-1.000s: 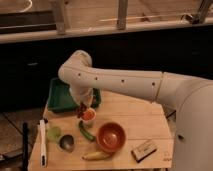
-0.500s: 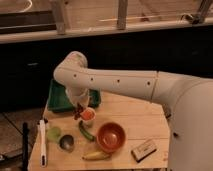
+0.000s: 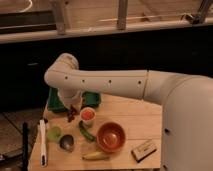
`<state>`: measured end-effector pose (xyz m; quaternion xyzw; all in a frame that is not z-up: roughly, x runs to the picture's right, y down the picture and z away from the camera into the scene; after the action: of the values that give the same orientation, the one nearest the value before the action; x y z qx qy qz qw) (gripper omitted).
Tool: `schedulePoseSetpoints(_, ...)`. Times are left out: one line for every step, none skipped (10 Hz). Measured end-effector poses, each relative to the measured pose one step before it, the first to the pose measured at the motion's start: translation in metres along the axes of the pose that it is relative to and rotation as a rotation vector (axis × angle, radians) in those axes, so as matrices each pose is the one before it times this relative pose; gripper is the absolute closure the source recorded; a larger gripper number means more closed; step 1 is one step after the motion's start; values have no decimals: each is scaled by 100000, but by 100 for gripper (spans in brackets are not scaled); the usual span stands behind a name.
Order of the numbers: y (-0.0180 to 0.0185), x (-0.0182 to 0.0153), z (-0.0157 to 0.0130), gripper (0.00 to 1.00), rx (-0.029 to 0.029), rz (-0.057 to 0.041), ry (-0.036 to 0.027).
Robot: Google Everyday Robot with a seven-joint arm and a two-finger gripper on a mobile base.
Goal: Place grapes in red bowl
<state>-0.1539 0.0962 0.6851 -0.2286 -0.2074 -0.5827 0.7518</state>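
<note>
A white stick-like tool (image 3: 42, 142) is lying along the left edge of the table (image 3: 135, 120). Just right of it a light green cup (image 3: 54, 133) is standing, and a grey round thing (image 3: 66, 143) is sitting in front of that; I cannot tell what it is. At the back left a green tray (image 3: 93, 99) is resting, partly hidden by the arm (image 3: 100, 80), which is reaching in from the right and bending down. The gripper (image 3: 71, 110) is hanging under that bend, in front of the tray. It is clenched and seems to be gripping the grapes (image 3: 73, 117), which are dangling from its tip as a dark cluster. Just right of them a white cup (image 3: 88, 115) with an orange inside is standing. A green chilli (image 3: 86, 131) is lying in front of this cup, and a banana (image 3: 96, 156) is lying by the near edge. The red bowl (image 3: 110, 136) is sitting right of the chilli, with nothing showing in it; the grapes are hanging left of it and further back. A small block (image 3: 144, 149) is lying at the right.
</note>
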Motion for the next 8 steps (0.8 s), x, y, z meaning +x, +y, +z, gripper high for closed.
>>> schedulePoseSetpoints(-132,-325,-101,99,130,447,-328)
schedulePoseSetpoints(932,207,-170,99,-367,1961,579)
schedulePoseSetpoints(683,56,-156,99,164,1294,198)
schedulePoseSetpoints(1622,166,-371,99,530,2751,309)
schedulePoseSetpoints(1585,339,-323,99,337,2536,638)
schedulePoseSetpoints(1147,291,-285,99,418,2153,442)
schedulePoseSetpoints(1352,200,-307,99,177,2736,391)
schedulePoseSetpoints(1273,40,-180,99,-25,2346,50)
